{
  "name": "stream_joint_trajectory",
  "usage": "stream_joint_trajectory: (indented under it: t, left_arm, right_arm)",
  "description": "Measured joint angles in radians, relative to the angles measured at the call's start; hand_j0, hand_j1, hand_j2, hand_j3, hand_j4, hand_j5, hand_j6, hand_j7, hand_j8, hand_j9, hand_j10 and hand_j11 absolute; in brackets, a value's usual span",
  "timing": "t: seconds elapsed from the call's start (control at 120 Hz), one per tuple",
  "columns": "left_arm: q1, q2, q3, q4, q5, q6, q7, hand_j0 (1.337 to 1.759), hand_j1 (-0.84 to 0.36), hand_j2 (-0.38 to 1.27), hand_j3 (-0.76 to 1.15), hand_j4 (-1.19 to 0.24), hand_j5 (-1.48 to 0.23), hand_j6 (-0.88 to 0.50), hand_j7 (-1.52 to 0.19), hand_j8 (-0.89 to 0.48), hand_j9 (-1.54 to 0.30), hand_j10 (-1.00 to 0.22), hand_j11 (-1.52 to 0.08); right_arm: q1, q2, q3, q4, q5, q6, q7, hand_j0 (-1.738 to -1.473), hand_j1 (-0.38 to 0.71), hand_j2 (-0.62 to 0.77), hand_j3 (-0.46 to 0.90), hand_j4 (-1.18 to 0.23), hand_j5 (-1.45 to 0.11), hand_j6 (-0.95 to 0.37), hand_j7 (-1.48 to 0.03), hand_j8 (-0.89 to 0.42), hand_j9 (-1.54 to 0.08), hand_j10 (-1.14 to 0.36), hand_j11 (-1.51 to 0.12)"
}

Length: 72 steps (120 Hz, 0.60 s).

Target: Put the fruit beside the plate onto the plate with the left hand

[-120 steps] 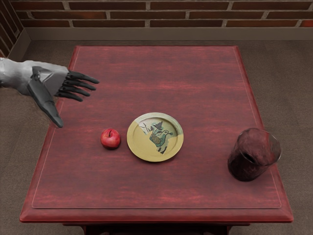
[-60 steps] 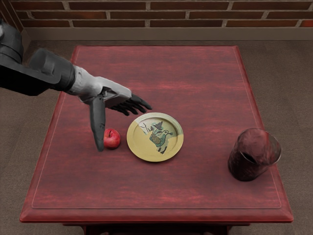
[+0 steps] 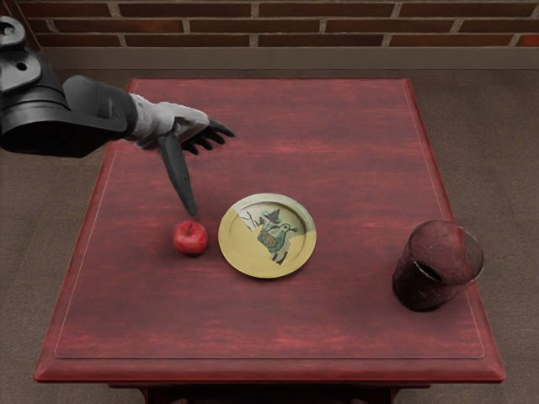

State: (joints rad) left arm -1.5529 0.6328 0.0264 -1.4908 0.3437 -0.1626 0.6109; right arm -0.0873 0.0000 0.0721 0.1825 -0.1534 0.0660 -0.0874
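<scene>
One view only: head cam, high, slanted down at the table [image 3: 295, 126]. Whole top in frame, brick wall [image 3: 278, 21] behind.

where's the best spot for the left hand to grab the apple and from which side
Probably around its widest middle, from above and the left. The apple is round, so opposite sides give an even hold. The plate lies close on its right, leaving little room there, and the left hand hovers open beyond it to the left.
</scene>
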Motion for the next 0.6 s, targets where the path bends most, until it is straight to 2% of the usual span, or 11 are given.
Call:
stream_joint_trajectory:
  t: [0.117, 0.233, 0.358, 0.6]
  left_arm:
    - [-0.081, -0.051, 0.187, -0.004, -0.013, 0.077, 0.0, 1.658, 0.27, 0.01, 0.0, -0.07, -0.09, -0.07, -0.09, -0.07, -0.09, -0.07, -0.09]
    - [-0.085, -0.159, 0.313, -0.008, -0.017, 0.127, 0.0, 1.658, 0.25, 0.02, 0.0, -0.09, -0.11, -0.09, -0.11, -0.09, -0.11, -0.09, -0.11]
    - [-0.084, -0.168, 0.359, -0.009, -0.028, 0.181, 0.0, 1.658, 0.18, 0.03, 0.0, -0.15, -0.19, -0.15, -0.19, -0.15, -0.19, -0.15, -0.19]
    - [-0.078, -0.212, 0.376, -0.009, -0.043, 0.225, 0.0, 1.658, 0.04, 0.05, 0.0, -0.26, -0.33, -0.26, -0.33, -0.26, -0.33, -0.26, -0.33]
  right_arm:
    - [0.0, 0.0, 0.0, 0.0, 0.0, 0.0, 0.0, -1.658, -0.32, 0.0, 0.0, -0.02, -0.03, -0.02, -0.03, -0.02, -0.03, -0.02, -0.03]
    - [0.0, 0.0, 0.0, 0.0, 0.0, 0.0, 0.0, -1.658, -0.33, 0.0, 0.0, -0.02, -0.03, -0.02, -0.03, -0.02, -0.03, -0.02, -0.03]
    - [0.0, 0.0, 0.0, 0.0, 0.0, 0.0, 0.0, -1.658, -0.33, 0.0, 0.0, -0.02, -0.03, -0.02, -0.03, -0.02, -0.03, -0.02, -0.03]
    - [0.0, 0.0, 0.0, 0.0, 0.0, 0.0, 0.0, -1.658, -0.33, 0.0, 0.0, -0.02, -0.03, -0.02, -0.03, -0.02, -0.03, -0.02, -0.03]
